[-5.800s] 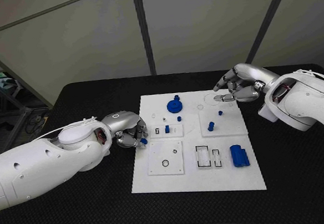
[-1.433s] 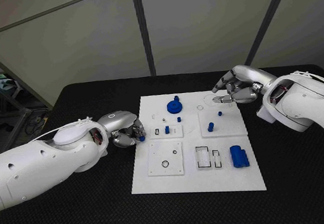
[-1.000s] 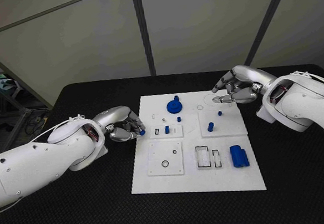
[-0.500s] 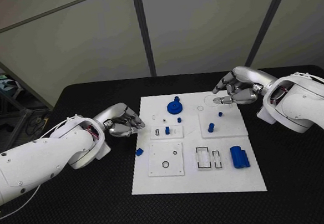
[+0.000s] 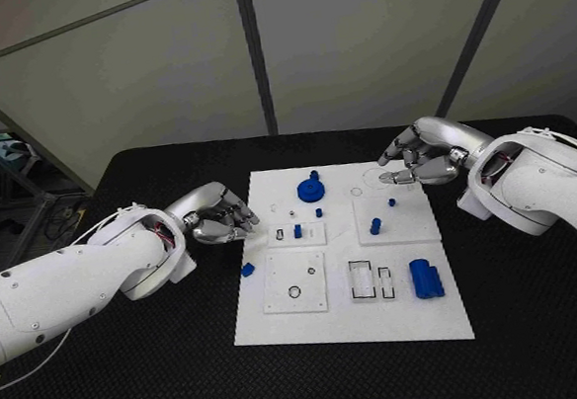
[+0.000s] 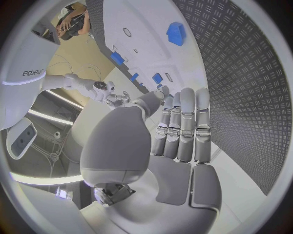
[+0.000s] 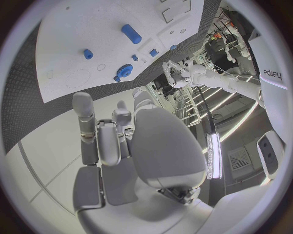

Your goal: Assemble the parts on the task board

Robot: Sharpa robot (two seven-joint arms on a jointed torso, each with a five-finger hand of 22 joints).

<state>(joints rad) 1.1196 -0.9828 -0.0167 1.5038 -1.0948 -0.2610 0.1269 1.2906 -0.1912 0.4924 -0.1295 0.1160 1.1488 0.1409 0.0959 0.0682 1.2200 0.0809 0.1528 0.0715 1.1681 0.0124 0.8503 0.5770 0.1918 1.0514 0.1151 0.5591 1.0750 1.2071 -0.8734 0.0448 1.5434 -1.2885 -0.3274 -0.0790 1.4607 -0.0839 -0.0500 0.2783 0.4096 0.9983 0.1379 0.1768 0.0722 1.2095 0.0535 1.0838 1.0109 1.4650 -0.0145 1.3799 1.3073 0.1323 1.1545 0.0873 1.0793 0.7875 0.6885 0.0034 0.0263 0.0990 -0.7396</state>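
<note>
Parts were what we weighed first, going from our left: a small blue piece [image 5: 246, 270] lay loose at the left edge of the task board [image 5: 348, 326], near the left hand [image 5: 219, 216], which hovered just beside that edge with its fingers straight, side by side and holding nothing, as the left wrist view confirmed [image 6: 177, 131]. We judged that piece light, stiff and probably smooth plastic, likely to skid on the board or roll off onto the black table [image 5: 140, 378] if nudged, so a pinch across its sides from above seemed safest. Further along stood the round blue knob [image 5: 312, 188] at the board's far end, some short blue pegs [image 5: 297, 229] upright in the middle panels, and a larger blue cylinder [image 5: 425, 277] lying on its side toward the near right, which we reckoned best gripped across its middle. At the far right corner the right hand [image 5: 419, 154] hung above the board, fingers partly curled and apart, nothing in them that we could see. We could not tell the loose piece's exact shape, which empty slot it belonged to, or whether the pegs were fully seated
</note>
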